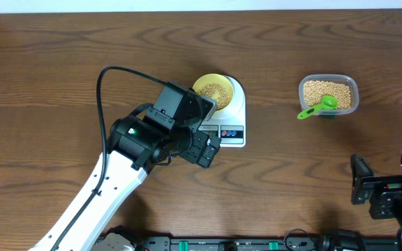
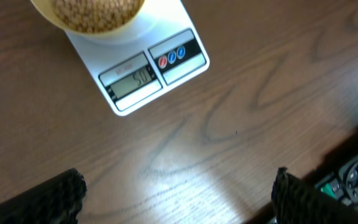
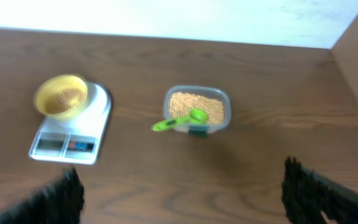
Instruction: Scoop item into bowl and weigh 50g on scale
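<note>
The beans [image 1: 213,90] lay in the yellow bowl [image 1: 201,83], which stood on the scale [image 1: 236,110] near the middle of the table [image 1: 61,56]. From overhead, the left arm [image 1: 138,136] hid the bowl's near edge. Well apart to the right, 1 clear tub [image 1: 355,89] held more beans and 1 green scoop [image 1: 318,107]. The left gripper [image 2: 178,193] and right gripper [image 3: 182,190] both gaped, holding nothing.

Dark wood-grain table [image 1: 61,63], two things on it.
The white scale [image 1: 234,139] sits near the middle; the clear tub [image 1: 356,94] stands well apart toward the right side. A green scoop [image 1: 319,107] overhangs the tub's rim, seemingly not touching the wood.
</note>
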Controlling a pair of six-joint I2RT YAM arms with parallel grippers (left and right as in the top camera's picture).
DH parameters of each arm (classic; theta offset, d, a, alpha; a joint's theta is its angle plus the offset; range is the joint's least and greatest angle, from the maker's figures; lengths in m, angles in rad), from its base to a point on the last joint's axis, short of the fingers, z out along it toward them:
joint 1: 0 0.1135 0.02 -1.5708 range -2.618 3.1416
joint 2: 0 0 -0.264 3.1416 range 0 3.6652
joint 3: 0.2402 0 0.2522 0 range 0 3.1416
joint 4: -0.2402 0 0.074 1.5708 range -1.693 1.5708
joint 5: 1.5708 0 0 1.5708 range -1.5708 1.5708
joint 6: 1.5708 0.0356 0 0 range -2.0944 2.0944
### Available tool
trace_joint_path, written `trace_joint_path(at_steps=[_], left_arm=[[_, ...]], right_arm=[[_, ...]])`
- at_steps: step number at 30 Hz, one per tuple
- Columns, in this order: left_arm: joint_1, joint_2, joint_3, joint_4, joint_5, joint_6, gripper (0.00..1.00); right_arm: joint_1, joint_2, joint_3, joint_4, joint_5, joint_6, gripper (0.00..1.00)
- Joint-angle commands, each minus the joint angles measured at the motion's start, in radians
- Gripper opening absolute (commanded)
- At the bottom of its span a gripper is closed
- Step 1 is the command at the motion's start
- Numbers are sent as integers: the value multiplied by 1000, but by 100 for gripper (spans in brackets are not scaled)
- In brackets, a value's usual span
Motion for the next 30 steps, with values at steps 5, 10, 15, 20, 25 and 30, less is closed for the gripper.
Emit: trace_joint_path(at_steps=[5,10,15,20,25,30], left_arm=[[4,-2,-2,0,8,-1,98],[4,-1,-2,0,8,-1,98],[4,-1,-2,0,8,-1,98],[4,-1,-2,0,8,-1,98],[4,-1,-2,0,8,-1,98],[4,-1,-2,0,8,-1,98]], right_arm=[[-5,-267,-505,381,85,52,99],[-5,-390,-811,693,85,90,99],[-5,-434,-1093,988,79,90,99],[-3,-434,-1284,1209,58,90,99],[-3,-434,-1373,1260,29,90,99],[-3,-434,-1387,1266,-66,89,99]])
